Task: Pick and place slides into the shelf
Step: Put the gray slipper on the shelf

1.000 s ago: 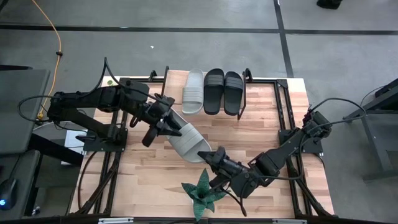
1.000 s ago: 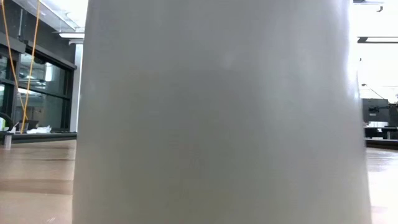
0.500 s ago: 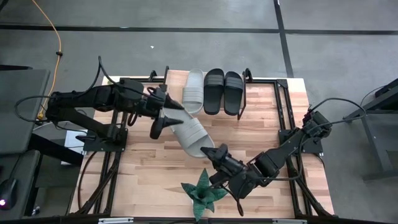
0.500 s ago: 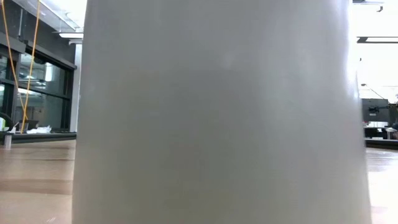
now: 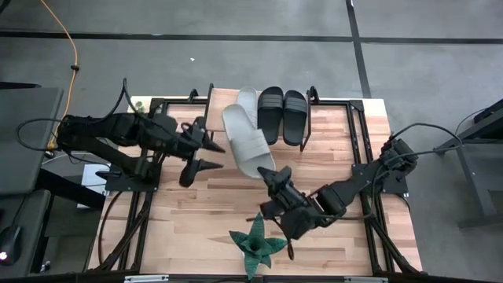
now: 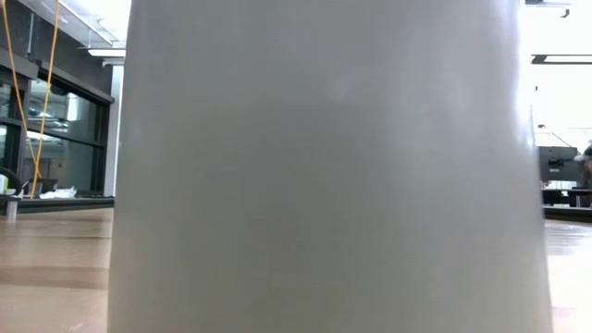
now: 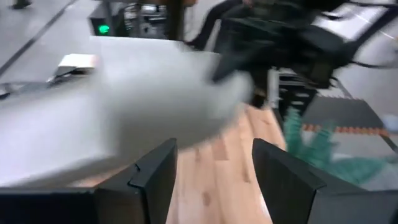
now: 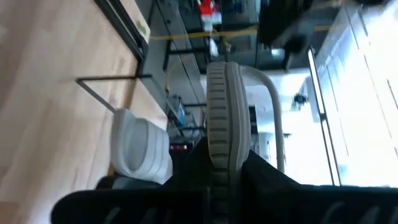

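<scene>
Right end effector (image 5: 271, 174) clamps grey slide (image 5: 246, 141) — left end effector (image 5: 206, 156) released, beside.

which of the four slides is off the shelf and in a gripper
The pale grey slide angled beside the shelf: the right gripper pinches its lower end. The other grey slide and both black slides lie on the shelf.

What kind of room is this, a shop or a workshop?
Most likely a robotics lab or workshop, not a shop: two dark robot arms are mounted at a wooden table on a bare grey floor, with an orange cable trailing nearby and glass-walled office space behind.
</scene>
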### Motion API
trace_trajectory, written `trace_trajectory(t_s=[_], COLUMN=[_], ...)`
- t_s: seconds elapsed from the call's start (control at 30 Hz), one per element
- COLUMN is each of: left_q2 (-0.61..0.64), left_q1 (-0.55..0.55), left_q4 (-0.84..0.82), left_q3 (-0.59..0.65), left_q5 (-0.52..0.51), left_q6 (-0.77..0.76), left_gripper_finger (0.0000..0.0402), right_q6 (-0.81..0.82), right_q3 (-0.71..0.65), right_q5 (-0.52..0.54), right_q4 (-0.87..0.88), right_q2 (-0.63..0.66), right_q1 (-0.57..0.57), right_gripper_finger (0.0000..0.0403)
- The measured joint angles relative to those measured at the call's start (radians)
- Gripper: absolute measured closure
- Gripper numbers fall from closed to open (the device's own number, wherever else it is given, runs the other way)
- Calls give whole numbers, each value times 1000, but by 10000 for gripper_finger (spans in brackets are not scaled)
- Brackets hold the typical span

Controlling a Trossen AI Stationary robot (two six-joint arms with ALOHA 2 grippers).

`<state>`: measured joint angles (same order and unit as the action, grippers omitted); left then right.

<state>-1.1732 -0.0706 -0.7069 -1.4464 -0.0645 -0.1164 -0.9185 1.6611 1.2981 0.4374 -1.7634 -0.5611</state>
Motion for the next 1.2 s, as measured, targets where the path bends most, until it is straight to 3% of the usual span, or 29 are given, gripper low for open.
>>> trace_trajectory(t_s=[0.37, 0.73, 0.93, 1.2], left_q2=[-11, -50, -97, -140], left_q1=[-284, -535, -616, -706], left_q4=[6, -1, 2, 1], left_q3=[0, 2, 2, 2], left_q5=[-3, -235, -340, -422], left_q6=[-2, 16, 16, 0], left_gripper_finger=[229, 231, 232, 232], right_q6=[72, 69, 62, 64], right_q3=[0, 0, 0, 0], right_q5=[-17, -73, -86, -183], right_q4=[64, 51, 10, -56], right_q2=[0, -50, -95, -105], right_q1=[112, 206, 239, 290], right_gripper_finger=[399, 399, 399, 399])
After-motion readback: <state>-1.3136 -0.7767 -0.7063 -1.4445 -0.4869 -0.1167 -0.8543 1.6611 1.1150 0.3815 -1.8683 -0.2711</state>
